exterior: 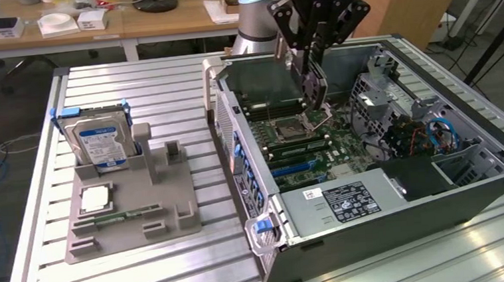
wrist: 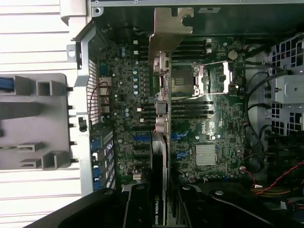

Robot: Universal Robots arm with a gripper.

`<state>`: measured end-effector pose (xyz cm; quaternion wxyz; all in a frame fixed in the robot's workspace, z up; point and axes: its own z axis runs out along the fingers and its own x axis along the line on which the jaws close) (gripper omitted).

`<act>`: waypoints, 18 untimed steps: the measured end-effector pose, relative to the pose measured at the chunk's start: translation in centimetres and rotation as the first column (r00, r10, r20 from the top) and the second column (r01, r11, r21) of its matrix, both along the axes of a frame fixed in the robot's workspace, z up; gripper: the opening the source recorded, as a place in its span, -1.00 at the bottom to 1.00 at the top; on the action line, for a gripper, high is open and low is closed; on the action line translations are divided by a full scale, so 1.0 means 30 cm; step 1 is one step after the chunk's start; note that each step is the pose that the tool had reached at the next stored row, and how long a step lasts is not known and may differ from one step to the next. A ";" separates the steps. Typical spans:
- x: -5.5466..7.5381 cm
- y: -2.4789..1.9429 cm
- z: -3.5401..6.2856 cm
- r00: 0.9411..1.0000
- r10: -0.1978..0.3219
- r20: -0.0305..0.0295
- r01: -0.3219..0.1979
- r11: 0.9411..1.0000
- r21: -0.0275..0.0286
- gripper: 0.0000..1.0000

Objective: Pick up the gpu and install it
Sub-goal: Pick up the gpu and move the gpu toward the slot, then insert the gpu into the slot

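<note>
The gpu (exterior: 313,87) is a thin black card with a metal end bracket, and it hangs upright over the motherboard (exterior: 310,147) of the open computer case (exterior: 398,190). My gripper (exterior: 312,55) is shut on the card's top edge, well above the board. In the wrist view the gpu (wrist: 159,142) appears edge-on between my fingers (wrist: 137,209). Its silver bracket (wrist: 168,28) points toward the case's rear wall. The card hovers above the row of blue and black slots (wrist: 142,140), beside the processor socket (wrist: 209,78), clear of the board.
A grey parts holder (exterior: 151,221) sits at the exterior view's left on the slatted table (exterior: 142,89). It carries a silver hard drive (exterior: 101,143), a processor (exterior: 96,197) and a memory stick (exterior: 115,218). Cables and a drive cage (exterior: 420,132) crowd the case's right side.
</note>
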<state>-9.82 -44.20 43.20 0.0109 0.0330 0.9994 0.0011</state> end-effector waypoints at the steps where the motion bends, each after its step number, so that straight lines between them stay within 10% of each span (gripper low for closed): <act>1: 0.003 0.000 0.000 1.000 0.000 0.000 0.000 1.000 0.000 -0.48; 18: 0.012 0.000 0.000 1.000 0.002 0.000 -0.002 1.000 0.000 -0.48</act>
